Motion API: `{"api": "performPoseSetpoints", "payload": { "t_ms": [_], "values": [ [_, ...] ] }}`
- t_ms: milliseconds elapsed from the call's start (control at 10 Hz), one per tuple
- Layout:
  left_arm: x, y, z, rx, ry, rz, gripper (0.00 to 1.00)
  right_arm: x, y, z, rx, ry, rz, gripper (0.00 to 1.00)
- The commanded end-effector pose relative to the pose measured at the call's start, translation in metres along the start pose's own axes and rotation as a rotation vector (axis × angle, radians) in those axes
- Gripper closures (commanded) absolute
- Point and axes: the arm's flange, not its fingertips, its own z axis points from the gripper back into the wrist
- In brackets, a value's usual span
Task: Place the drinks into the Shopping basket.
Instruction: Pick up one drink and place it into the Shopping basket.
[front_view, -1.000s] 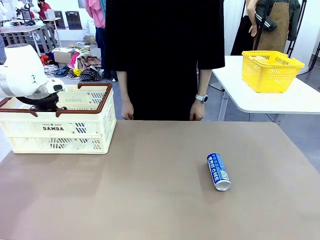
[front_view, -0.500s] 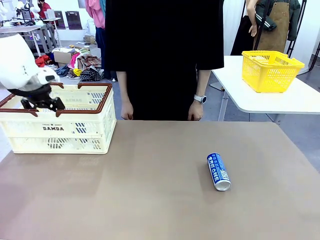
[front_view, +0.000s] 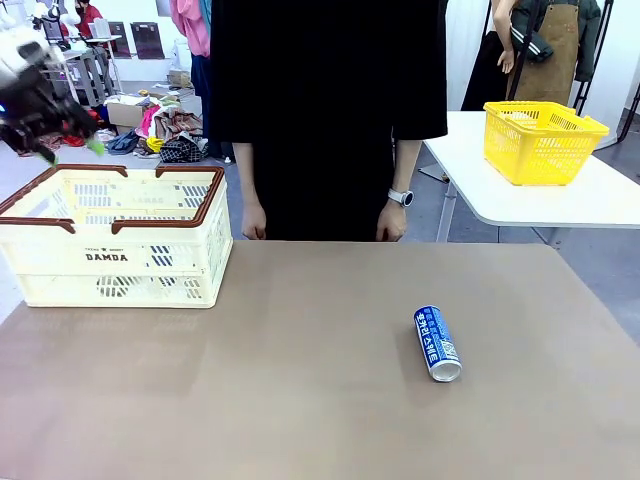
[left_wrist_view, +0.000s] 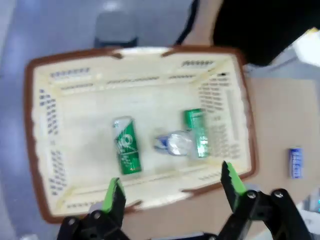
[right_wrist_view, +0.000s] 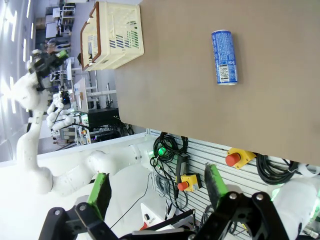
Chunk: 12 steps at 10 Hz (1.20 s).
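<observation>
Tan surface (front_view: 300, 420); blue can (front_view: 437, 343) lying lower right. Left pincer (left_wrist_view: 172, 175) and right pincer (right_wrist_view: 156, 172) both released. Best to grip the can across its barrel.

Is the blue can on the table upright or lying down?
Lying down: the blue can rests lengthwise on the table, silver end visible.
</observation>
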Motion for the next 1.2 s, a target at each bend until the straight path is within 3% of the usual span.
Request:
{"api": "performPoseSetpoints", "payload": {
  "t_ms": [0, 300, 500, 600, 800, 1000, 1100],
  "values": [
    [-0.033, -0.002, 0.039, -0.220, -0.090, 0.131, 0.00, 0.001, 0.002, 0.001, 0.029, -0.002, 0.025, 0.00],
    [-0.109, -0.005, 0.089, -0.763, 0.065, 0.114, 0.00, 0.001, 0.002, 0.001, 0.029, -0.002, 0.025, 0.00],
    [-0.151, 0.019, 0.094, -0.993, 0.007, 0.189, 0.00, 0.001, 0.002, 0.001, 0.029, -0.002, 0.025, 0.00],
    [-0.165, 0.032, 0.083, -1.003, -0.017, 0.245, 0.00, 0.001, 0.002, 0.001, 0.029, -0.002, 0.025, 0.00],
    [-0.177, 0.071, 0.038, -1.011, 0.111, 0.274, 0.00, 0.001, 0.002, 0.001, 0.029, -0.002, 0.025, 0.00],
    [-0.172, 0.100, 0.002, -1.034, 0.207, 0.172, 0.00, 0.001, 0.002, 0.001, 0.029, -0.002, 0.025, 0.00],
    [-0.197, 0.074, 0.036, -1.046, 0.100, 0.301, 0.00, 0.001, 0.002, 0.001, 0.029, -0.002, 0.025, 0.00]
  ]
}}
